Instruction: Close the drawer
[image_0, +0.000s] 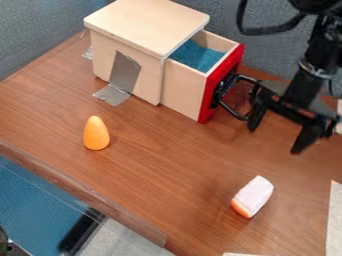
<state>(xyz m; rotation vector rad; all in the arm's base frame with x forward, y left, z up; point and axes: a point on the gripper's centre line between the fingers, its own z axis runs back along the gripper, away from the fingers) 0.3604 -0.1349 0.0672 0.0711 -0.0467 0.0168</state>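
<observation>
Well — the gripper (282, 125) hangs with jaws spread, one close by the handle (232, 111); if it snags there, the drawer (184, 90) might jam or slide wider — not shut.

One drawer (184, 92), one box (143, 24), two small objects (96, 134).

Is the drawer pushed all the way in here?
No, the drawer sticks out of the wooden box, its blue lining showing.

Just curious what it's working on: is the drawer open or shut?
Open: the drawer juts out from the box, its blue inside showing.
</observation>
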